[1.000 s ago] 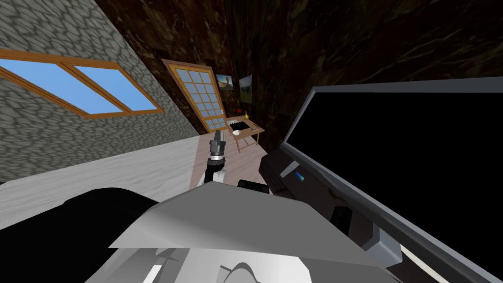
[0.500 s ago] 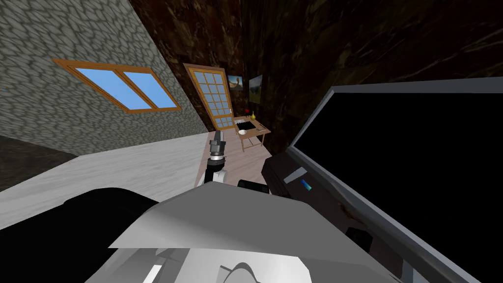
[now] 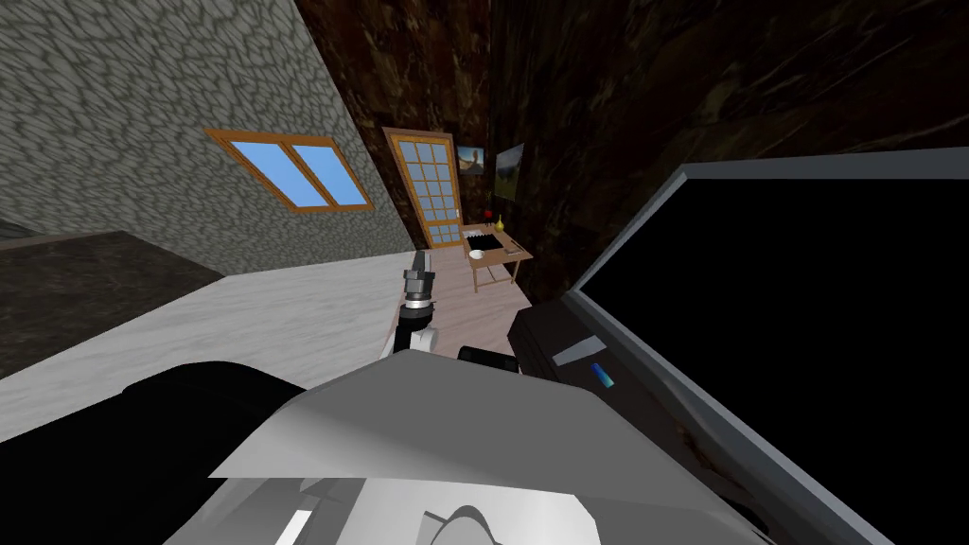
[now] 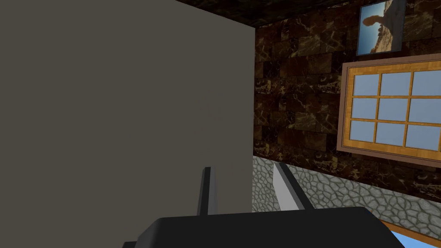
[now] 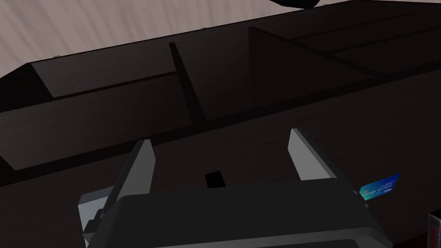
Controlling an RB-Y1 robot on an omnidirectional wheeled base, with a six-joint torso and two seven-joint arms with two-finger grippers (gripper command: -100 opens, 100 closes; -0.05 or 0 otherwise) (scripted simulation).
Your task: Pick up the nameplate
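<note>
The R gripper (image 5: pixel 220 138) hangs just over the dark stand (image 5: pixel 107 120). Its fingers are wide apart w/ nothing in them. A small black square (image 5: pixel 214 178) on the stand's top shows between the fingers.

The nameplate (image 3: pixel 577 350) is a flat light grey strip. It lies on top of the stand, near the front edge. A light grey bit (image 5: pixel 91 206) just beside one R finger is a separate, thicker block; can't tell if they touch. A little blue card (image 3: pixel 603 375) lies on the stand right next to the nameplate. A big black screen (image 3: pixel 804 331) w/ a grey frame rises at the back of the stand, behind both.

The L gripper (image 3: pixel 419 257) points up, off to the left of the stand, over the pale floor (image 3: pixel 284 322). Its fingers are a bit apart, a smaller gap than the R ones, w/ nothing in them.

Far past the stand are a small wood table (image 3: pixel 497 255) and a door (image 3: pixel 431 189).
</note>
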